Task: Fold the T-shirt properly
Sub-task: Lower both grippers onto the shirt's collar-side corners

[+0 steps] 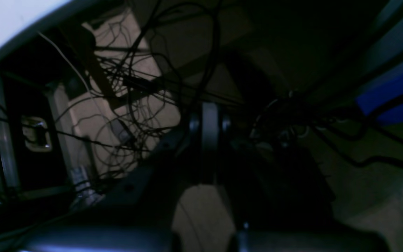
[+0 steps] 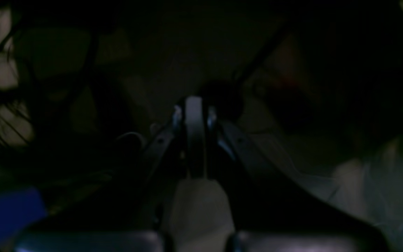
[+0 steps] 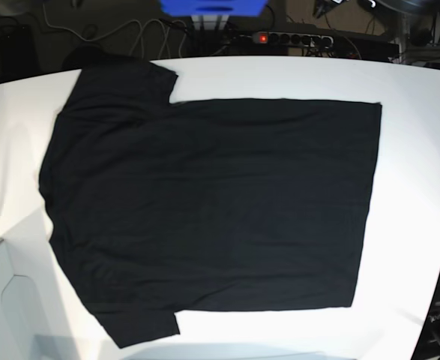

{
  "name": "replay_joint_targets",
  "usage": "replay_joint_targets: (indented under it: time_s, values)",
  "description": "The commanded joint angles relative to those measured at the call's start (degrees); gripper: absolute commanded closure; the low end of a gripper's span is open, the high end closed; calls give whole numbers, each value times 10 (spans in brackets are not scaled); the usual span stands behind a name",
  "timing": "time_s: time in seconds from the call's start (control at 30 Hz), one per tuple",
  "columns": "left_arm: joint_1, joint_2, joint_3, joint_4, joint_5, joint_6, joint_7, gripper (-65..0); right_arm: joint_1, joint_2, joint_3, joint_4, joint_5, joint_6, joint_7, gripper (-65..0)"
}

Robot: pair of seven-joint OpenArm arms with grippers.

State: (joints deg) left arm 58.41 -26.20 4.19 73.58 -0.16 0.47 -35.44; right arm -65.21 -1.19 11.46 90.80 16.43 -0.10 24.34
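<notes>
Black T-shirt (image 3: 212,210) spread flat, plain side up, across white counter (image 3: 422,165); sleeves toward the base view's left, hem toward its right. Left gripper (image 1: 210,120) and right gripper (image 2: 194,115), seen only in dim wrist views, with jaws clenched on nothing, well apart from the shirt. Tangled cables (image 1: 131,91) and a blue object (image 1: 394,94) in dark surroundings.

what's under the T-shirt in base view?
The T-shirt lies spread flat, plain black side up, on the white table. Its underside is hidden, and so is anything beneath it.
</notes>
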Motion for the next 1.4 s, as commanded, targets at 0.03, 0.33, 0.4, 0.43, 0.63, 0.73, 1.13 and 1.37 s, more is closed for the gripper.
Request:
replay_joint_targets:
  time_s: [0.03, 0.33, 0.4, 0.43, 0.63, 0.73, 1.13, 1.37]
  values:
    - [17, -13, -2, 22, 0, 3, -25, 0, -19, 18, 12, 50, 30, 1, -1, 0]
    - [54, -78, -36, 168, -169, 1, -28, -1, 19, 62, 45, 229, 92, 1, -177, 0]
    - [52, -80, -48, 188, -203, 1, -27, -3, 54, 68, 62, 239, 92, 1, -224, 0]
    - [51, -80, -53, 196, -219, 1, -25, -4, 73, 74, 71, 239, 92, 3, -248, 0]
    - [49, -51, -104, 290, -277, -1, 88, -4, 205, 74, 172, 240, 92, 150, -415, 0]
    - [43, -17, -145, 336, -280, -3, 154, -5, 290, 55, 246, 240, 92, 226, -529, -65]
    - [-32, 98, -248, 385, -284, -4, 332, -218, 560, 51, 476, 228, 92, 401, -1013, -281]
    - [-42, 94, -244, 383, -284, -4, 342, -329, 614, 33, 488, 125, 92, 401, -1043, -284]
